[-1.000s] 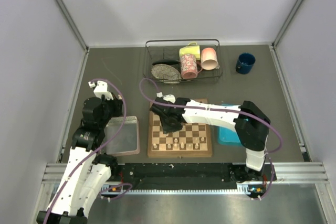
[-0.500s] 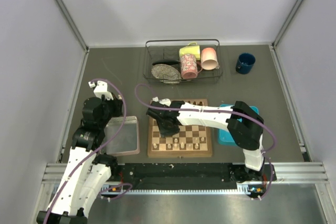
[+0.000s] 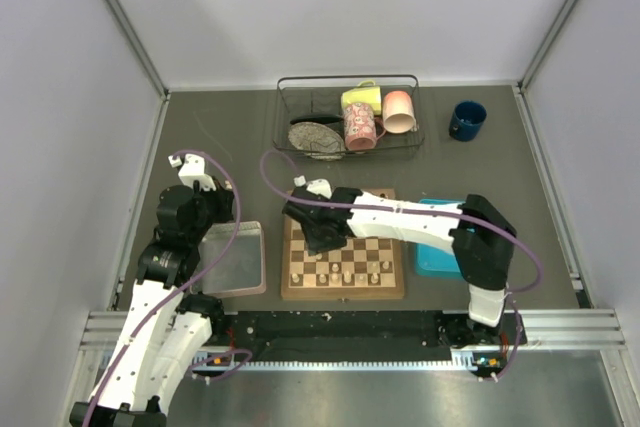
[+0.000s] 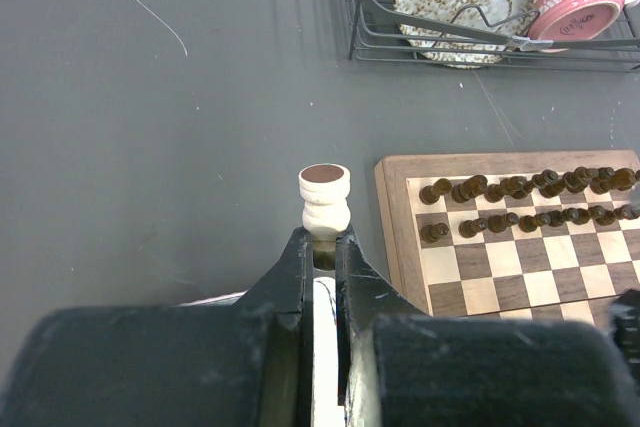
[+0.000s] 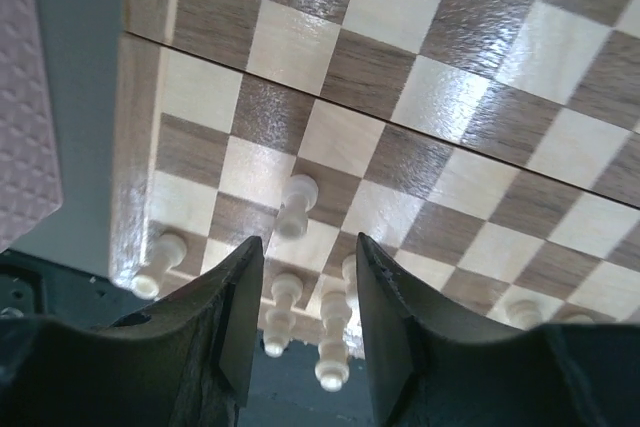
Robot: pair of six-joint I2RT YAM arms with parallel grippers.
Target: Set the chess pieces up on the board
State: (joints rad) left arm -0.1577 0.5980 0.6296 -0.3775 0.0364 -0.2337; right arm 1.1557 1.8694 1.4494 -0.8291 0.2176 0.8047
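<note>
Right wrist view: the right gripper point(image 5: 303, 247) hangs just above the board point(image 5: 470, 67) with its jaws apart and nothing between them. A pale pawn point(image 5: 293, 205) stands free on a square directly below the gap, just ahead of the other pale pieces point(image 5: 283, 299) lined along the near edge. Against the pictures of a second ago, the jaws have parted slightly. In the top view the right arm point(image 3: 480, 242) has swung its elbow in and back out, while the gripper has kept over the left half of the board. Judgement: this reads as a pawn set down and let go, so one more pale piece is placed and the arm is free for the next. That pawn appears upright, long axis vertical and head up, though the steep angle leaves its exact square uncertain. Dark pieces point(image 4: 520, 187) stand upright along the two far ranks. Left wrist view: the left gripper point(image 4: 322, 239) is unchanged, jaws closed on the narrow end of a pale piece point(image 4: 325, 197), held over the table point(image 4: 150, 147) just beside the board's left border. Its long axis runs in line with the fingers, and the brown felt base faces away from the gripper. It will therefore need turning base-down before it can stand on a square.
</note>
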